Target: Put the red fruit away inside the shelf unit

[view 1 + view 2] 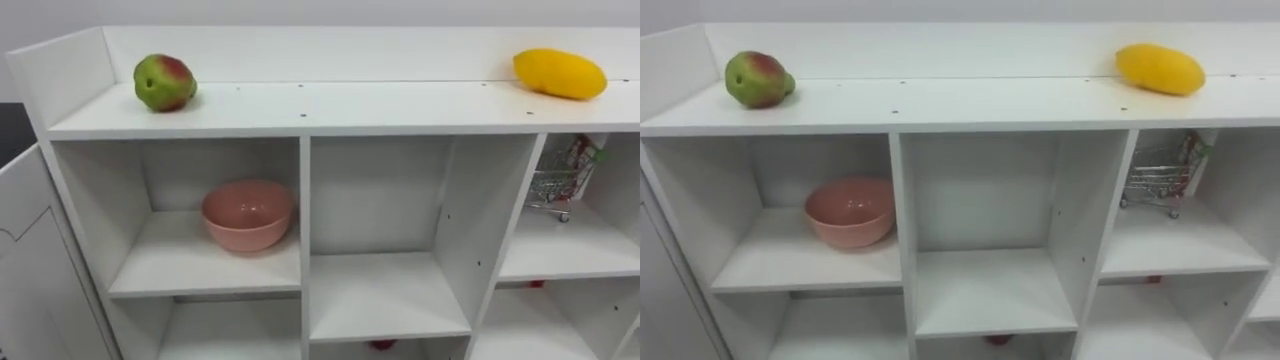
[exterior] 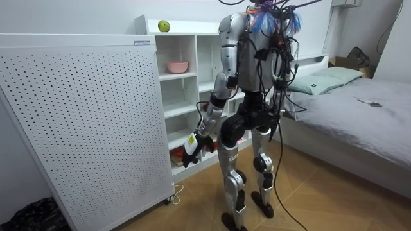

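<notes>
The left hand (image 2: 192, 151) is held low beside the lower shelves of the closet (image 1: 380, 105), which the robot is stood facing. Whether the hand's fingers are curled cannot be told. A pink bowl (image 1: 247, 214) is set in the upper left compartment, and its contents cannot be made out. A small wire cart (image 1: 558, 185), with something red and green in it, is kept in the upper right one. A pear (image 1: 165, 82) and a mango (image 1: 560, 73) are laid on the top board, at its left and right ends, well above the hand.
</notes>
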